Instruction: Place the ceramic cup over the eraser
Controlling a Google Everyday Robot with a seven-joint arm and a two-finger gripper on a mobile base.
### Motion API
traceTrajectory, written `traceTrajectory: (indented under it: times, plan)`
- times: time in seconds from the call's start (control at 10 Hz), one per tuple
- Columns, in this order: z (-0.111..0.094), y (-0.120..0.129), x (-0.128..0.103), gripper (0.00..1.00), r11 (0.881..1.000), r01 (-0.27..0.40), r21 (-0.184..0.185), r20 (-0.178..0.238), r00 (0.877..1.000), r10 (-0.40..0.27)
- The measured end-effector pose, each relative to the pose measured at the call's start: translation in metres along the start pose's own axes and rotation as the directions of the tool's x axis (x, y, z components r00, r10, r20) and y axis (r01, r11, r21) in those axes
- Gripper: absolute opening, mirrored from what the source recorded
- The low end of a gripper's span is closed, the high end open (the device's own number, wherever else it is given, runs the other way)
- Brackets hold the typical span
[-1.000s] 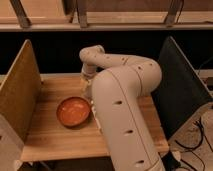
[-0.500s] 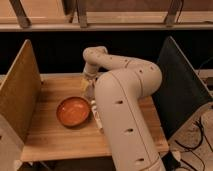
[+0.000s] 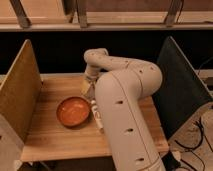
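Observation:
My arm fills the middle of the camera view, and its big pale link covers the table's right half. The gripper (image 3: 86, 88) hangs down from the wrist at the back of the wooden table (image 3: 50, 137), just behind the orange bowl's far rim. The ceramic cup and the eraser do not show; they are hidden or out of view.
An orange bowl (image 3: 73, 111) sits left of centre. A white labelled bottle (image 3: 96, 116) lies next to its right rim, against my arm. A tan side panel (image 3: 20, 92) stands on the left and a dark panel (image 3: 180, 90) on the right. A dark gap and rails run behind.
The arm has shifted slightly to the right, and the white bottle beside the bowl shows more. The bowl has not moved.

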Motion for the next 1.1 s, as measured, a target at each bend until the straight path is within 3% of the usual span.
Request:
traceTrajectory:
  times: [0.2, 0.6, 0.9, 1.1]
  plan:
    - [0.007, -0.004, -0.002, 0.73, 1.000, 0.003, 0.016, 0.023, 1.000, -0.003]
    - [0.007, -0.004, 0.008, 0.31, 0.998, 0.066, -0.006, 0.102, 0.993, -0.065]
    - [0.003, 0.000, 0.024, 0.03, 0.994, 0.106, -0.025, 0.117, 0.988, -0.102]
    - [-0.006, 0.005, 0.043, 0.00, 0.988, 0.143, -0.055, 0.116, 0.984, -0.136]
